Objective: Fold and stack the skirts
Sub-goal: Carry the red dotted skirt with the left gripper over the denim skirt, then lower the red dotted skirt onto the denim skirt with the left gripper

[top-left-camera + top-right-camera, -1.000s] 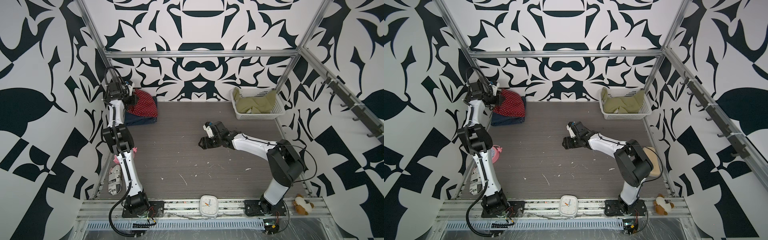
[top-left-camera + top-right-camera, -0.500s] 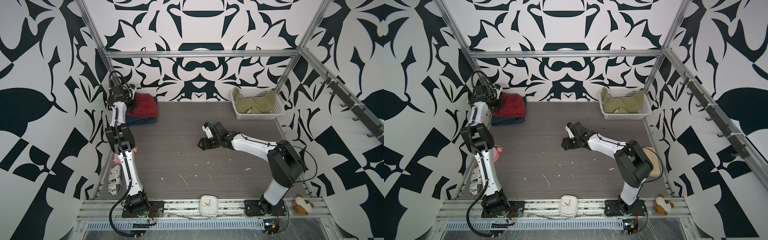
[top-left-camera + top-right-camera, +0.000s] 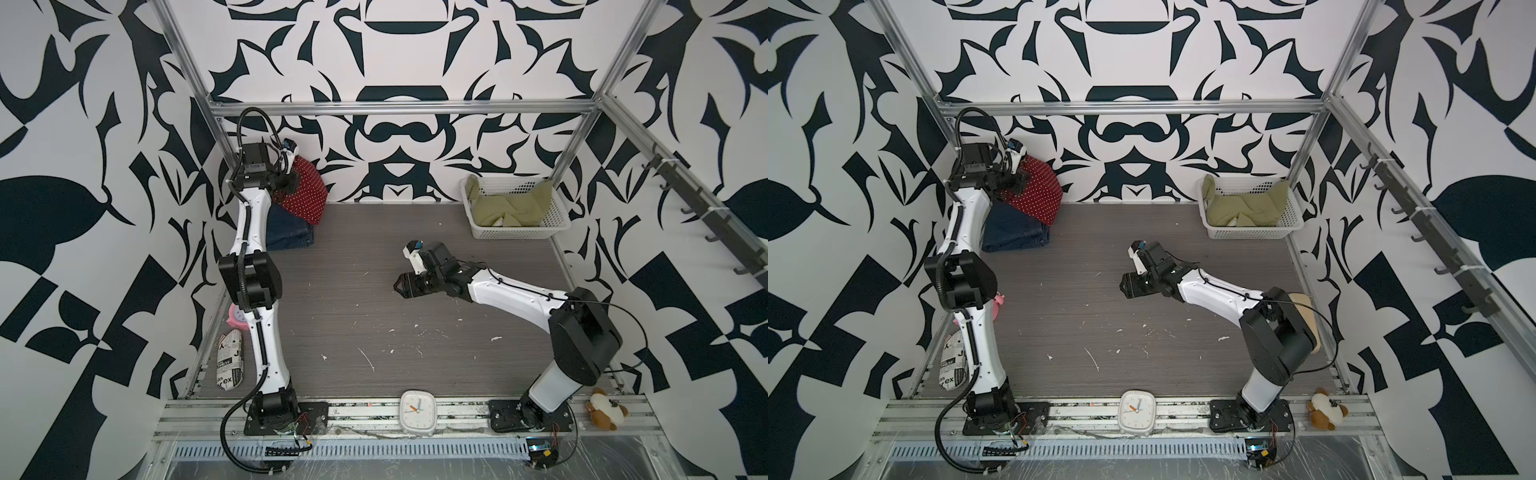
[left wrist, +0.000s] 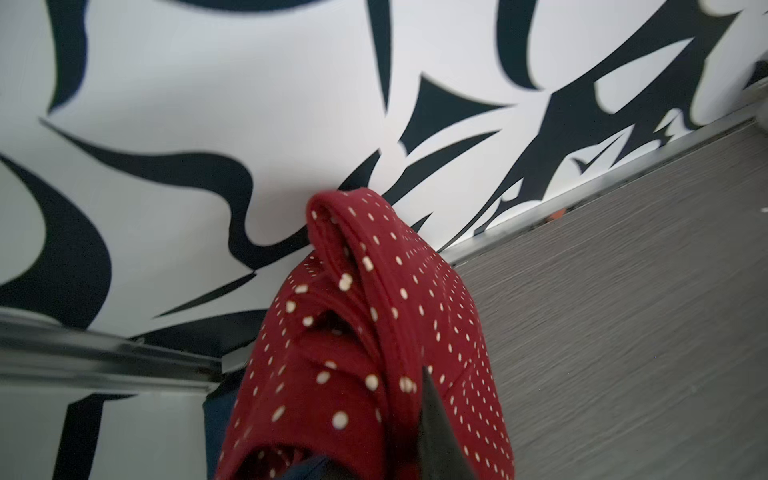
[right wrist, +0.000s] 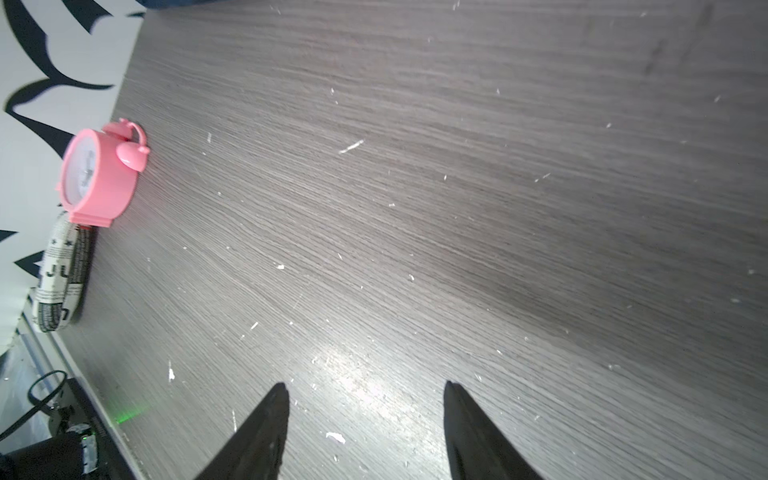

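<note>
Risen left claw (image 3: pixel 294 183) seemingly pinches red skirt (image 3: pixel 308 198); wrist view shows right claw (image 5: pixel 365 384) agape.

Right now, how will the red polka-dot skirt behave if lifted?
Likely floppy: the red polka-dot skirt sags in folds from the left fingers. Probably light: one pinch holds it up. Its lower edge seems to touch the denim skirt; may drag it.

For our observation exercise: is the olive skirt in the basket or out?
In. The olive skirt lies crumpled inside the basket, its edges draped over the rim.
</note>
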Robot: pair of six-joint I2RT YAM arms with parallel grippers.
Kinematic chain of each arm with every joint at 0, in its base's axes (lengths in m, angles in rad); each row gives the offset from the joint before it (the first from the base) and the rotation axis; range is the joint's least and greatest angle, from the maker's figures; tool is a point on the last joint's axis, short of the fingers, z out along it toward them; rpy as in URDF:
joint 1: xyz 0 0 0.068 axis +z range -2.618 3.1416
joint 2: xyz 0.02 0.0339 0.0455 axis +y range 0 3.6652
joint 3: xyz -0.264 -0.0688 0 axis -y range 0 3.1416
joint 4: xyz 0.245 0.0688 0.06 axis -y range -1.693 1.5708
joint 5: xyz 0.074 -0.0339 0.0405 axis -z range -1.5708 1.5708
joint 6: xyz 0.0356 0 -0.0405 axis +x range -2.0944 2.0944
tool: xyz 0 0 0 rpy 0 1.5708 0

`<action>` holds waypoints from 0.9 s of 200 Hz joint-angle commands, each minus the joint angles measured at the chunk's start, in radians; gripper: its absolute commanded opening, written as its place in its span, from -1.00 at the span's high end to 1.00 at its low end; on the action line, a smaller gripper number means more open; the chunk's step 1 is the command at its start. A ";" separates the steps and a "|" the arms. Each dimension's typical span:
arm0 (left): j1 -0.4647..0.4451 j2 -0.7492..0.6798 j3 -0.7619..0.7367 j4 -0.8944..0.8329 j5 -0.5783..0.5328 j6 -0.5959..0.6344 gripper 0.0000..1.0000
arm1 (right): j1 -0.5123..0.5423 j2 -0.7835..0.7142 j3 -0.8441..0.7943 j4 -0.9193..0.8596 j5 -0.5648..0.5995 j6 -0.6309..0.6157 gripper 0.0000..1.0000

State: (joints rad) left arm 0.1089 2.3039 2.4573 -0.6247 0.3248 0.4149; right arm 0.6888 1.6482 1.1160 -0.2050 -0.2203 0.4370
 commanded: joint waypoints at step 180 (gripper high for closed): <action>0.159 0.262 0.097 0.015 0.020 0.015 1.00 | 0.019 0.004 0.042 -0.040 0.039 -0.001 -0.22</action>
State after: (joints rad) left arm 0.2764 2.5732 2.4901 -0.6178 0.3523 0.3920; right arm 0.6933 1.6493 1.1065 -0.2375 -0.1944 0.4385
